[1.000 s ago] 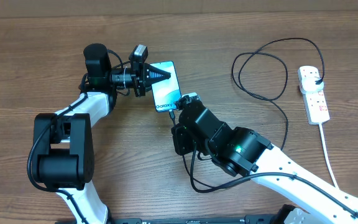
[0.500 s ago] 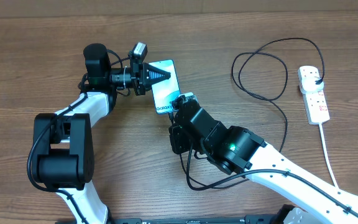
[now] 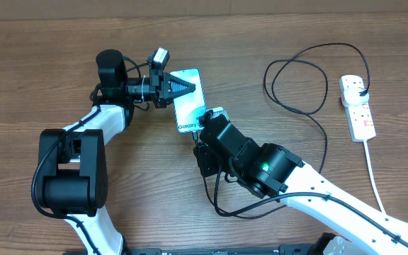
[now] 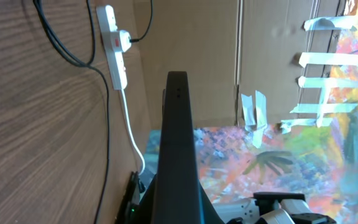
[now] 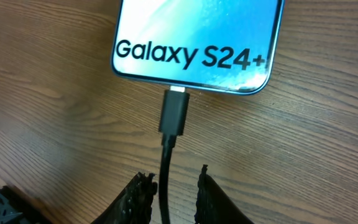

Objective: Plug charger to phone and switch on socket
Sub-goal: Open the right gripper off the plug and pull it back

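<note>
at phone edge, black charger only partly plugged in

Bright, even light in all 3 views; soft shadows on the worktop. Lettering on the phone is sharp close up.

A brown wood-grain tabletop meets a plain cardboard wall (pale tape strips cross a colourful painted panel).

The charger's black tip meets the phone's near edge (under "Galaxy S24+"). Its cable runs between the right gripper's 2 parted fingers.
</note>
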`<state>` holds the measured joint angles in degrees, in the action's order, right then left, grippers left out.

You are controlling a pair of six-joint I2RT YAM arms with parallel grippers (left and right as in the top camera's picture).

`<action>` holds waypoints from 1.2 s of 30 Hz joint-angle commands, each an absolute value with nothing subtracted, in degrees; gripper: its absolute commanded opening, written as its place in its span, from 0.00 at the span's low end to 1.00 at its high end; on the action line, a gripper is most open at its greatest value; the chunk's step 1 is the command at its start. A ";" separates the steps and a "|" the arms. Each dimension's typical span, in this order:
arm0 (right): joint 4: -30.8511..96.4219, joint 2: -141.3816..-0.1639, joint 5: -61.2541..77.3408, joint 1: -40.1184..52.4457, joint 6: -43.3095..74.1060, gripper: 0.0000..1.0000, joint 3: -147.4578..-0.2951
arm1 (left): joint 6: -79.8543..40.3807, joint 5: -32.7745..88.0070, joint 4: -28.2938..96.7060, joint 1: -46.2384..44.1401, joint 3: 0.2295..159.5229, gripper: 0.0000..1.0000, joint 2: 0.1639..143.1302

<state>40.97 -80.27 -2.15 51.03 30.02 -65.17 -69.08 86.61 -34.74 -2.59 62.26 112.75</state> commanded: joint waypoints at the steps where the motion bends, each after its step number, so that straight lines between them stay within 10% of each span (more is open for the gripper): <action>1: 40.73 -80.90 -2.48 50.89 30.04 0.26 -65.30 | -67.35 86.41 -34.96 -2.59 62.78 0.04 112.40; 36: 29.98 -83.83 -7.77 50.87 29.74 0.04 -65.25 | -66.41 90.61 -34.46 -3.84 62.63 0.04 112.40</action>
